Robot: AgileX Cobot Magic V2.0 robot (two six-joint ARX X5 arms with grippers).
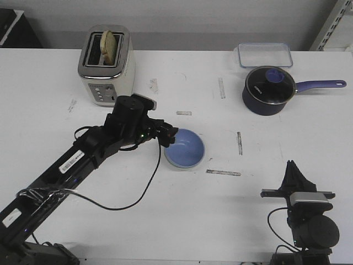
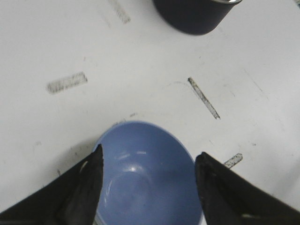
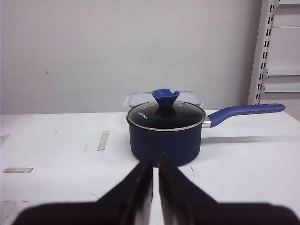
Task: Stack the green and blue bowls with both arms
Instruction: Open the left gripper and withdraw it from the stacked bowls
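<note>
Green bowl not seen in any view; under the blue one or out of frame, can't tell. Blue bowl (image 1: 184, 148) sits upright near the middle of the table (image 1: 165, 221), w/ the left hand (image 1: 167, 136) at its rim on the toaster side. Left wrist view: bowl (image 2: 145, 173) cut off by the frame edge, black fingers (image 2: 86, 183) spread wide either side of it, looks like not touching, holding nothing; whether one tip is over the rim is hard to judge. Right hand (image 1: 292, 171) parked at the table's near edge, well apart from the bowl, fingers together w/ only a slit, nothing between them. Saucepan (image 3: 166, 131) lid has white lettering, looks like "KONKA", small. Clear container (image 3: 164, 97) mostly visible behind the pan. Toaster (image 1: 106, 65) buttons unreadable; bread in one slot.
</note>
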